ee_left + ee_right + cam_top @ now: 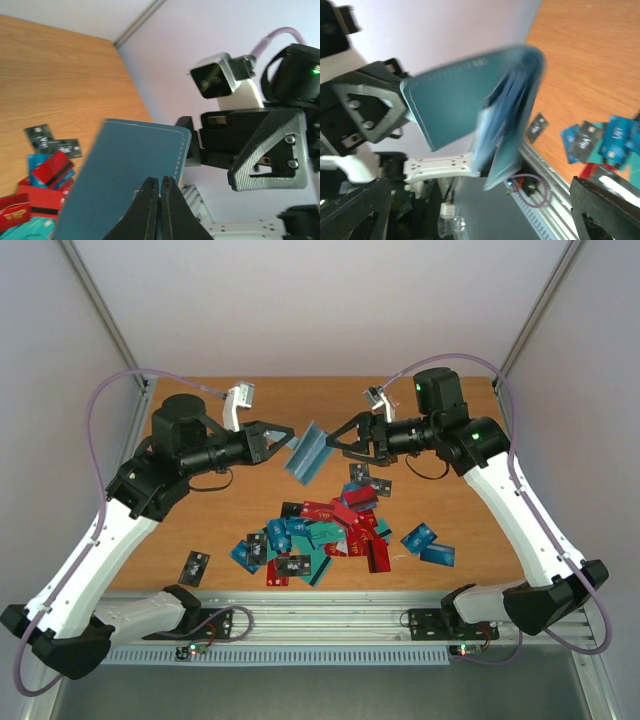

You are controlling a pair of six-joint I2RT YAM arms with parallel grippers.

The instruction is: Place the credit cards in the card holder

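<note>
The dull teal-blue folding card holder [305,452] is held above the wooden desk [230,515], clamped by the left pincer [287,438]; the right pincer [337,437] is spread open beside it. Unfolding is judged in hand; the free flap must be caught.

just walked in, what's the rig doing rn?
The left claw is shut on the teal card holder, holding it up above the table. The right claw is open at the holder's far edge; the holder is blurred in the right wrist view. The credit cards lie in a loose pile on the table, and neither claw holds one.
</note>
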